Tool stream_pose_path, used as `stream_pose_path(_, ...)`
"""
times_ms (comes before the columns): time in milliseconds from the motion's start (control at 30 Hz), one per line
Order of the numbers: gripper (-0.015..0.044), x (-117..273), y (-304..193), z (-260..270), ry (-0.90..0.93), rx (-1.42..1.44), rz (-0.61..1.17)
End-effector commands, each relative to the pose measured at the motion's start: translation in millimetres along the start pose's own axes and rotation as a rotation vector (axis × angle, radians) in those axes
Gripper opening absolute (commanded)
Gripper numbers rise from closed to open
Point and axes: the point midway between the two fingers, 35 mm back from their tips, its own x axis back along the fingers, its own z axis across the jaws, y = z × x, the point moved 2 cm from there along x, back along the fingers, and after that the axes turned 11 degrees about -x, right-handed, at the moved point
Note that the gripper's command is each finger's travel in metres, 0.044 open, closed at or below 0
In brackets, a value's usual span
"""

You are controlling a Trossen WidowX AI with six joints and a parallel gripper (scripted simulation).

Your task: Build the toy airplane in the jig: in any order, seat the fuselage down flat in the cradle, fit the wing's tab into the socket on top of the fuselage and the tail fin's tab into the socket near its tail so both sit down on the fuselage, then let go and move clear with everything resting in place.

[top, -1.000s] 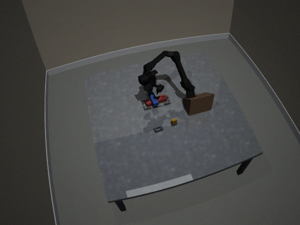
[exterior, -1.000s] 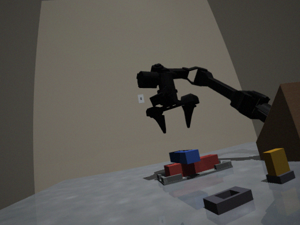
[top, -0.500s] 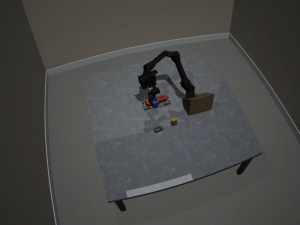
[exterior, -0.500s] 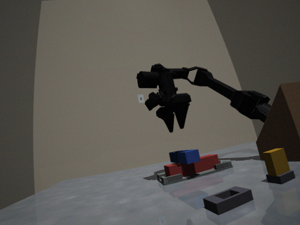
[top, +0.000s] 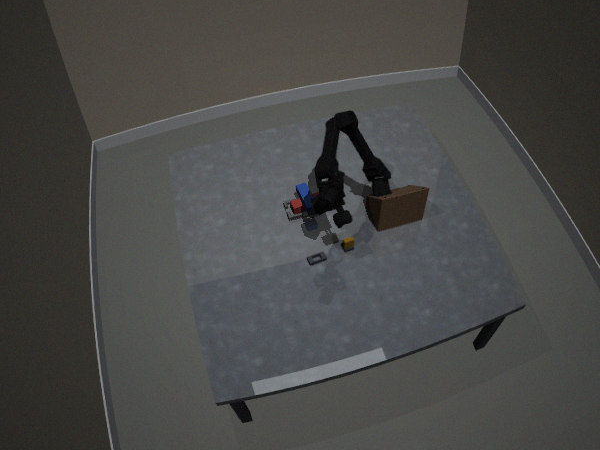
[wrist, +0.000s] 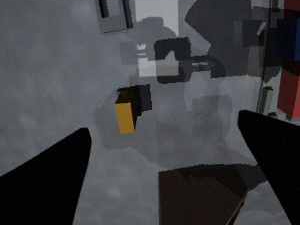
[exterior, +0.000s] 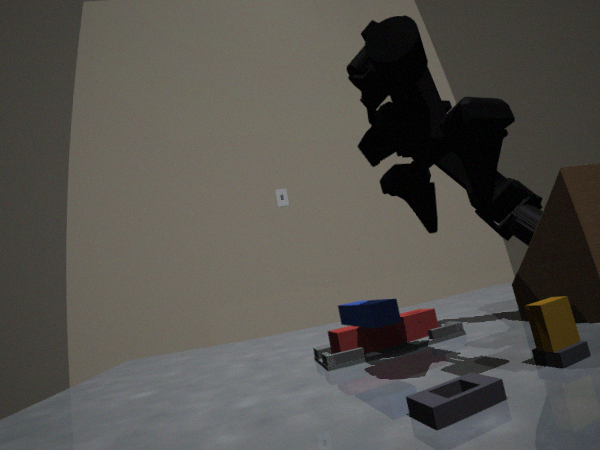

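The red fuselage lies in the grey cradle. The blue wing lies across the top of the fuselage; its tab and socket are hidden. The yellow tail fin stands upright in a small dark holder, apart from the fuselage. My gripper is open and empty, high above the table. In the wrist view the tail fin shows ahead of the fingertips, nearer the left finger, and the fuselage and wing are at the right edge.
An empty dark holder with a rectangular opening lies near the tail fin. A large brown wedge-shaped block stands beside the arm's base. A pale strip lies along the table's front edge.
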Motion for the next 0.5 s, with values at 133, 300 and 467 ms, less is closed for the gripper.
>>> stream_pose_path(133, 0.044, -13, -51, 37, -0.038, -0.011, 0.005)
stream_pose_path(300, 0.044, -34, -50, 37, -0.038, -0.011, 0.005)
stream_pose_path(467, 0.044, -70, -51, 34, -0.04, -0.012, 0.004)
